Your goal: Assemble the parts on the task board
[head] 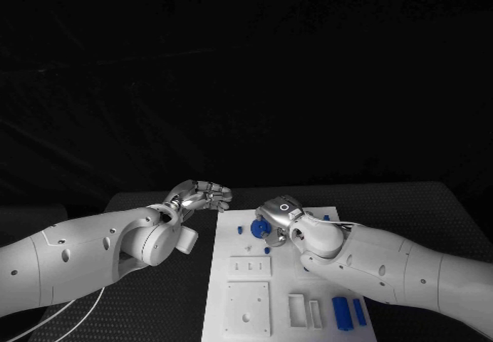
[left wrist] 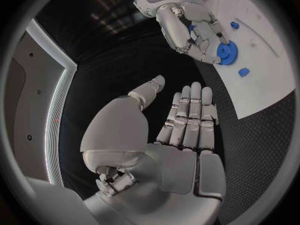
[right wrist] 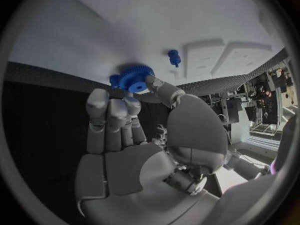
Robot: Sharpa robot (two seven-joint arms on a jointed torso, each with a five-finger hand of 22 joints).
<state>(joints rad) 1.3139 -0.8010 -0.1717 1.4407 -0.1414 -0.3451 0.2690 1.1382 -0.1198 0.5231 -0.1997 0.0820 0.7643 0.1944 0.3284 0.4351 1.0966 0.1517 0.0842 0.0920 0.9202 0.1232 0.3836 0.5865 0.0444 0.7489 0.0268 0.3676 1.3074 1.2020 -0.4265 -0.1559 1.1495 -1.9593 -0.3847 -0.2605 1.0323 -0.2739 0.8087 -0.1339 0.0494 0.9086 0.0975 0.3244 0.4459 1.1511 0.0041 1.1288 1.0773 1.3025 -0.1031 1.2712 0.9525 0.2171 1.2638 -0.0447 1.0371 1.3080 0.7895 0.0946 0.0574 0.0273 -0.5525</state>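
Head view showed the right hand [head: 285, 218] pinching a blue gear [head: 261, 227] over the far end of the task board [head: 246, 313]. Judged step: seating the gear; next move likely calls for letting go of it and drawing back, though its post couldn't be made out. Left hand [head: 201, 195] hovered just beside the board's far left corner, fingers slightly curled and together, holding nothing. Two blue bars [head: 348, 313] lay at the board's near right. Black table [head: 154, 313] carried the board; room lit beyond a black curtain.
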